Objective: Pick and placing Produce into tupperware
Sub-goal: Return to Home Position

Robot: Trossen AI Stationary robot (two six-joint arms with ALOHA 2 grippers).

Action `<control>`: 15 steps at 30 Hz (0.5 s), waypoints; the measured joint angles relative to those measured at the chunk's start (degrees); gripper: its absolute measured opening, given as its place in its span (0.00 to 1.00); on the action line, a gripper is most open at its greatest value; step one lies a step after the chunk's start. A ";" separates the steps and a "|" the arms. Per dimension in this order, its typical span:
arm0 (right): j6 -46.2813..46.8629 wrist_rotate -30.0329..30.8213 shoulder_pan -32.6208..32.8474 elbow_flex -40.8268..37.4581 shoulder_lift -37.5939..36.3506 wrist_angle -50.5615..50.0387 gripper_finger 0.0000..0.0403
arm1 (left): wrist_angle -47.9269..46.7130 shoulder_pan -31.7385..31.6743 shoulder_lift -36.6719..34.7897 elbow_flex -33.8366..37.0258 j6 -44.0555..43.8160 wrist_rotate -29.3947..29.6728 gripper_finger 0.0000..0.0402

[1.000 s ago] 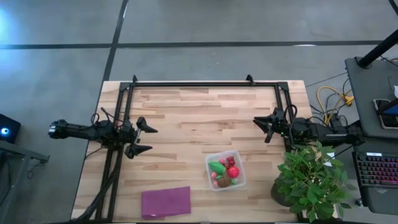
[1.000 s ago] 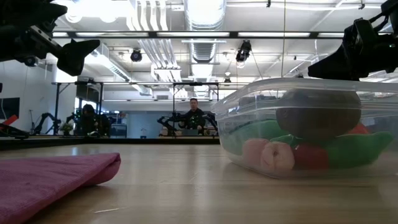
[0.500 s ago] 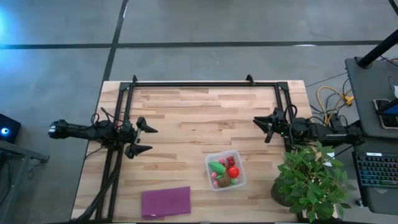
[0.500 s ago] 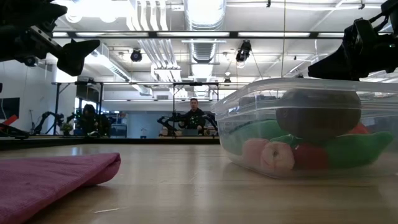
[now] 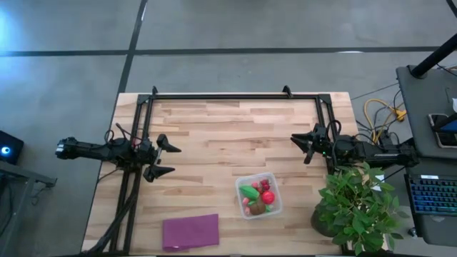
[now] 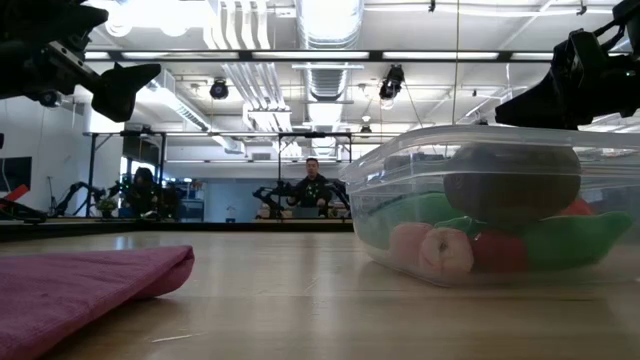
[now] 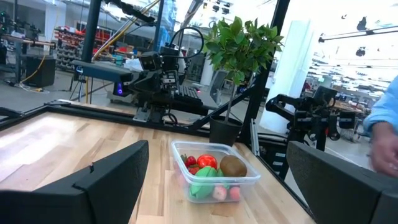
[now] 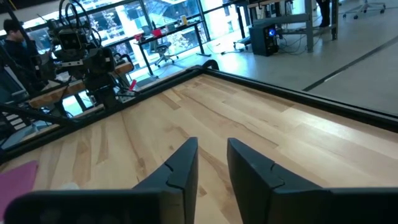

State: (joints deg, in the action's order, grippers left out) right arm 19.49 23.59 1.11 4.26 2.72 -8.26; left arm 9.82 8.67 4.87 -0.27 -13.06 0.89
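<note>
My left arm (image 5: 89, 149) and right arm (image 5: 368, 150): dark, near-black, slim jointed links. Thin black cables (image 5: 120, 133) loop near left wrist. My fingers (image 7: 109, 177): matte black, broad, angular, bevelled edges.

Bare tabletop (image 5: 228, 135) lies open between left pincer (image 5: 171, 159) and right pincer (image 5: 299, 148); tupperware (image 5: 275, 194) stands near the right one, plant (image 5: 357, 207) behind it

Robotics lab, open and industrial: bare ducts (image 6: 330, 25) and spotlights (image 6: 390, 85) overhead, grey concrete floor (image 5: 250, 28), another arm rig (image 8: 84, 46) on a neighbouring bench, a person (image 6: 312, 178) at a far desk, yellow cables (image 5: 378, 113) and a keyboard (image 5: 435, 194) beside the wooden table (image 5: 235, 135).
</note>
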 joint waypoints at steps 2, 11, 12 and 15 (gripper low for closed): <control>0.00 0.00 0.01 -0.01 0.00 -0.01 0.20 | -0.04 0.02 -0.03 0.00 -0.02 0.02 0.91; 0.00 0.00 0.01 -0.01 0.00 -0.01 0.19 | -0.10 0.00 -0.05 0.00 -0.02 0.01 0.91; 0.00 0.00 0.01 -0.01 -0.01 0.00 0.19 | -0.11 0.01 -0.03 0.00 -0.01 0.01 0.91; 0.00 0.00 0.00 -0.01 0.00 0.00 0.18 | -0.09 0.02 -0.03 0.00 -0.02 0.00 0.91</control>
State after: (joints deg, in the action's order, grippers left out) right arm 19.49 23.59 1.11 4.25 2.72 -8.27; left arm 9.74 8.69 4.84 -0.27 -13.08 0.89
